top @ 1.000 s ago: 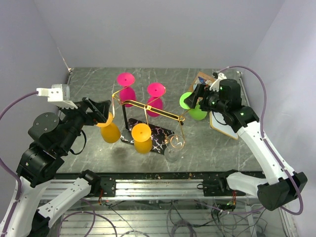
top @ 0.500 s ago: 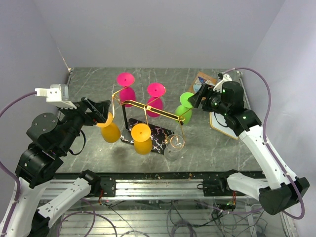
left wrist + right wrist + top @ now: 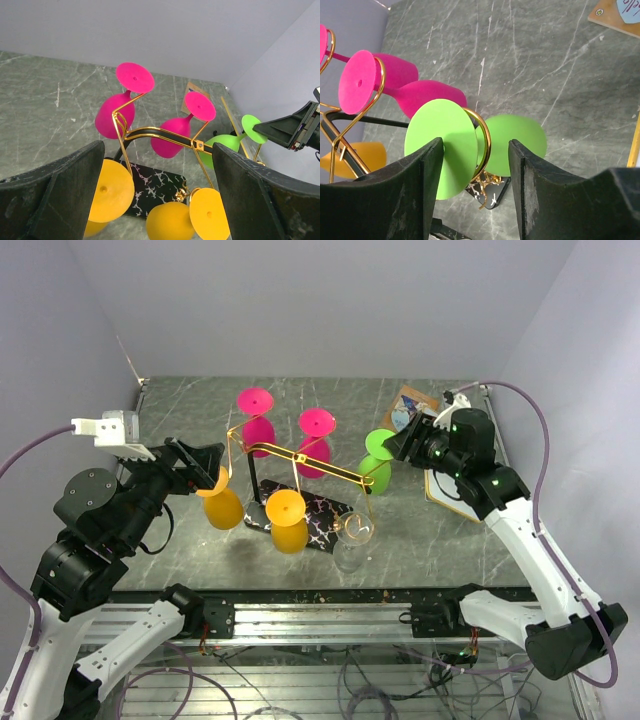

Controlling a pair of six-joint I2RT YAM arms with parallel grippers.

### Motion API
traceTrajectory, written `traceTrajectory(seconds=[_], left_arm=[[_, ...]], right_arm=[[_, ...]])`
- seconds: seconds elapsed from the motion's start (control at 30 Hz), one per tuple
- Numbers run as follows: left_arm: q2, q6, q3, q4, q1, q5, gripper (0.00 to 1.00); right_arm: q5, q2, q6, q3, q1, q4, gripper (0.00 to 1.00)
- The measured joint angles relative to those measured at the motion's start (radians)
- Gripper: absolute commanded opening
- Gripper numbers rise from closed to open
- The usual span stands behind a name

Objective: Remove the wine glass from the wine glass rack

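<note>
Green wine glass [image 3: 378, 446] hangs on the wine glass rack [image 3: 300, 458] toward the desk's right edge, seen overhead. Left wrist: our left gripper [image 3: 157, 150] gapes, holding nothing. Right wrist: our right gripper [image 3: 475, 145] is partly open, framing the green foot [image 3: 440, 147]; we should pinch the stem, then slide it off the hook [image 3: 485, 142].
</note>
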Motion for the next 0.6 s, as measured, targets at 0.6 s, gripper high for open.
traceTrajectory(seconds=[0.6], left_arm=[[0.014, -0.001, 0.006, -0.003, 0.000, 0.005, 0.99]], right_arm=[[0.021, -0.020, 0.019, -0.013, -0.006, 0.008, 0.36]])
